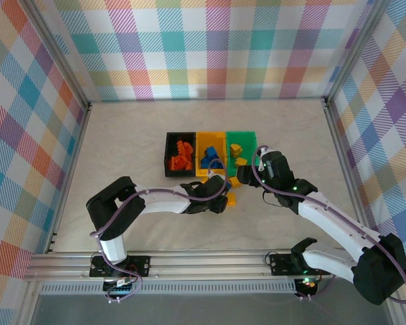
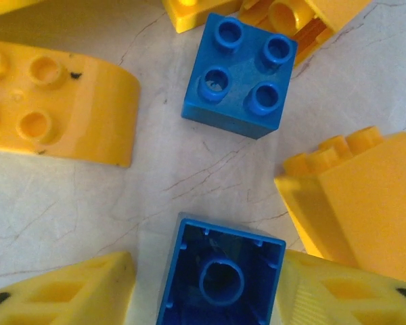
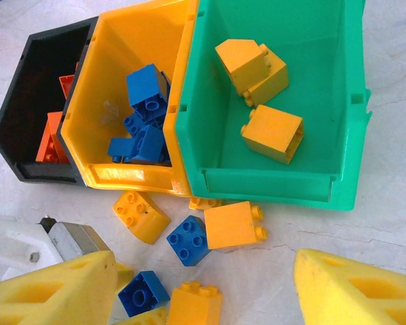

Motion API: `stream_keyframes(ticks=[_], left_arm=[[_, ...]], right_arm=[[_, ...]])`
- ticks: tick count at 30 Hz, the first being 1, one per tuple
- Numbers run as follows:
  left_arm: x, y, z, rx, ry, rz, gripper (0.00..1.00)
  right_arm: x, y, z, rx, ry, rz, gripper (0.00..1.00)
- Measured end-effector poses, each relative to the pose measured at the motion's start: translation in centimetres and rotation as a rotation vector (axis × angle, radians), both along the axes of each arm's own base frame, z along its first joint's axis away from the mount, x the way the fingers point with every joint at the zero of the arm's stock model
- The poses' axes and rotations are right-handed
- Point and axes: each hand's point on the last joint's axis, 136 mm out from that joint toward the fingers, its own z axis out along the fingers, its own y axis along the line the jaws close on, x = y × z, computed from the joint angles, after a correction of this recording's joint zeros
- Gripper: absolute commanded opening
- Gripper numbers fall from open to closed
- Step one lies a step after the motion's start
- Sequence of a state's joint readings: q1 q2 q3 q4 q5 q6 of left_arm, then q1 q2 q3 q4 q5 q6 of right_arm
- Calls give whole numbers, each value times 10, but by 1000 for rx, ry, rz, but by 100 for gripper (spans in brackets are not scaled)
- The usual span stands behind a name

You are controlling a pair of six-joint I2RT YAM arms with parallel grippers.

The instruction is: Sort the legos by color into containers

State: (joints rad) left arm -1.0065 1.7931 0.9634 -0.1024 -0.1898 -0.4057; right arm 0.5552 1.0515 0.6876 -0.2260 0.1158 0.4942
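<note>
Left end effector point(image 2: 206, 263) of mine is spread astride an upturned blue brick point(image 2: 221, 279) on the desk point(image 2: 68, 203), touching one side, a sliver of gap on the other, yellow bricks point(image 2: 61, 108) around.

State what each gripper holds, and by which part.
Right gripper: nothing. Left gripper brackets an upturned blue brick by opposite side walls; a firm grip cannot be told.

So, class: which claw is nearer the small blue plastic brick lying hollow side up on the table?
Left. The left claw straddles the hollow-side-up blue plastic brick, which sits between its jaws. The right claw hangs farther off, that brick off to one side of it.
</note>
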Motion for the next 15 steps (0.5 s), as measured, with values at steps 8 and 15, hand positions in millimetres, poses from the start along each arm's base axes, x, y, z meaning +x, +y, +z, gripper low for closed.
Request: stream_keyframes(ticks=[8,15], left_arm=[[9,3,-2,64,-44,-10,36],[4,9,13,35,-47,2,32]], right_arm=[[0,-1,-1,1,3,-3,70],[0,-4,3,10,-9,-8,70]])
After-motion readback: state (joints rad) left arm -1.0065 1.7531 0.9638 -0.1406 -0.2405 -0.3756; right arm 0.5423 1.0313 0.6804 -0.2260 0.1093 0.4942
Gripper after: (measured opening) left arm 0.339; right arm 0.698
